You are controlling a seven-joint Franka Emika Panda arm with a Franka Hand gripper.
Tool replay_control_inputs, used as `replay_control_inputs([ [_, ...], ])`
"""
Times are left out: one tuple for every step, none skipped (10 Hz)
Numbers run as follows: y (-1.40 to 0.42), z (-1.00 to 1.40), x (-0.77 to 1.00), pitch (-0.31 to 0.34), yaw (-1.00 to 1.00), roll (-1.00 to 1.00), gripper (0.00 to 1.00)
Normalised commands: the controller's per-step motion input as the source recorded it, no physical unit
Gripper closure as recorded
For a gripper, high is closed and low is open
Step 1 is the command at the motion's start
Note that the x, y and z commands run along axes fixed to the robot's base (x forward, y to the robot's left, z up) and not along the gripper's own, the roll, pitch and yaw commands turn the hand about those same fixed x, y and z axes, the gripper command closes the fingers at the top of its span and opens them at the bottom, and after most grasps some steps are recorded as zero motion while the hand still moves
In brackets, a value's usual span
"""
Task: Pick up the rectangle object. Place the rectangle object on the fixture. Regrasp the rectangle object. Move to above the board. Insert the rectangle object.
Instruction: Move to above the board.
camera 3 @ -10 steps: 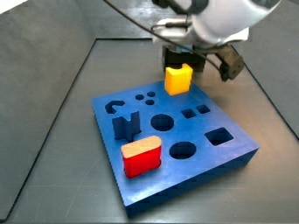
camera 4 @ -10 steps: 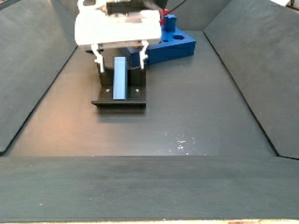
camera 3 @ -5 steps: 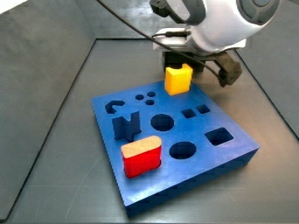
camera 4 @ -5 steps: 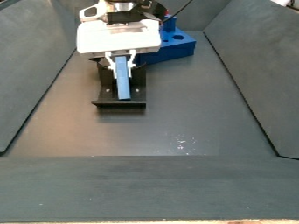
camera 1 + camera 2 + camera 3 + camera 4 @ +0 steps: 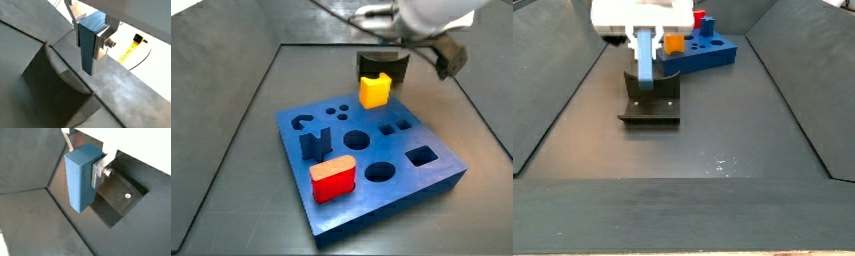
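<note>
My gripper [image 5: 647, 42] is shut on the rectangle object [image 5: 647, 60], a pale grey-blue block that juts at a slant from it. It is held just above the dark fixture [image 5: 652, 106], clear of it. Both wrist views show the block [image 5: 87, 42] [image 5: 80, 178] clamped between silver fingers [image 5: 102, 44] near its upper end. The fixture's base plate [image 5: 124, 198] lies below it. The bright-blue board [image 5: 385, 160] has round, square and arch holes. It also shows behind the gripper in a side view [image 5: 711, 52]. In a side view the fixture [image 5: 384, 64] stands behind the board.
On the board stand a yellow block [image 5: 374, 90], a red block [image 5: 334, 180] and a dark navy upright piece [image 5: 315, 143]. Sloping grey walls [image 5: 553, 90] border the floor on both sides. The arm's white wrist [image 5: 425, 12] hangs beyond the board's far edge.
The gripper has risen from the fixture with the rectangle object in it. The block leaned in the fixture before and now juts at a slant above it.
</note>
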Motion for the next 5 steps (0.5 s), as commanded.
replay_control_inputs([
  [-0.13,1.0,0.01,-0.073,-0.3,0.1,1.0],
  [-0.12,1.0,0.01,0.019,-0.29,0.09,1.0],
  [-0.12,1.0,0.01,0.075,-0.27,0.08,1.0],
  [-0.11,1.0,0.0,0.155,-0.21,0.08,1.0],
  [-0.11,1.0,-0.01,0.218,-0.15,0.06,1.0],
])
